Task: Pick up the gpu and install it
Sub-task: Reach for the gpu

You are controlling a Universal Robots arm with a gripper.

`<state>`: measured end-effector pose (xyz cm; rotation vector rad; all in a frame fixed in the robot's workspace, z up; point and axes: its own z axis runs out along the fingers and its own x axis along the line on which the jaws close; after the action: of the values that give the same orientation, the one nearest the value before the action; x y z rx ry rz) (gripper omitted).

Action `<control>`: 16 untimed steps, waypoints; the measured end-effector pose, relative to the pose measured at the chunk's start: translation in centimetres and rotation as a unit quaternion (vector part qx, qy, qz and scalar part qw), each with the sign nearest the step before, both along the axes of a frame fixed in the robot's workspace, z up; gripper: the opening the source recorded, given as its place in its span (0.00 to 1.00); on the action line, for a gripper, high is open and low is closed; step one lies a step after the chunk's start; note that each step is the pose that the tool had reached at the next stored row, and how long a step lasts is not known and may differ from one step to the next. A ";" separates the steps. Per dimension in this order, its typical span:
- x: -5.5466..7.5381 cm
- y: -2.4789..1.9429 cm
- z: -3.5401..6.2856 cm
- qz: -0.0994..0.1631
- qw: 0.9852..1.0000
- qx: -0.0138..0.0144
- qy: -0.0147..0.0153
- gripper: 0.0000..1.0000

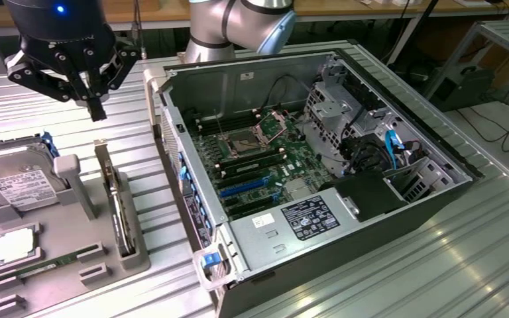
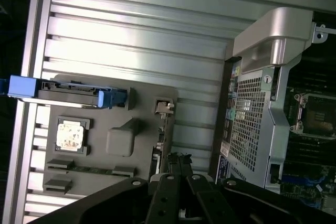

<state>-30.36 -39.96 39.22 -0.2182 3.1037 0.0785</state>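
One end effector hangs in the air with its two fingers pressed shut, and it holds nothing. It points straight down. Just under it, a little apart, is the far end of the gpu.

The gpu stands up on its long thin edge in a slot of a gray holder. It sits along the holder edge that is closest to the open computer case. Its long side runs from the far edge of the holder to the near edge. Its thin top edge points up. The far end has the silver bracket.

The gpu looks flat, stiff and not very heavy. I think it can break if it is squeezed hard or bumped. A good place to take hold looks like the top edge, near the middle, so it does not tip.

A hard drive leans at the holder's other side. The holder and the case rest on a ribbed metal surface.
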 end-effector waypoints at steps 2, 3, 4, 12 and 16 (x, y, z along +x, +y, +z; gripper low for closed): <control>-0.1 0.00 0.00 0.000 1.000 0.000 0.000 0.11; -0.2 0.00 0.00 0.000 1.000 0.000 0.000 0.11; -0.3 0.00 0.00 0.000 1.000 0.000 0.000 0.11; -0.6 0.00 0.00 0.000 1.000 0.000 0.000 0.11; -0.6 0.00 0.00 0.000 1.000 0.000 0.000 0.11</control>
<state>-30.96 -39.96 39.21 -0.2181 3.1037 0.0788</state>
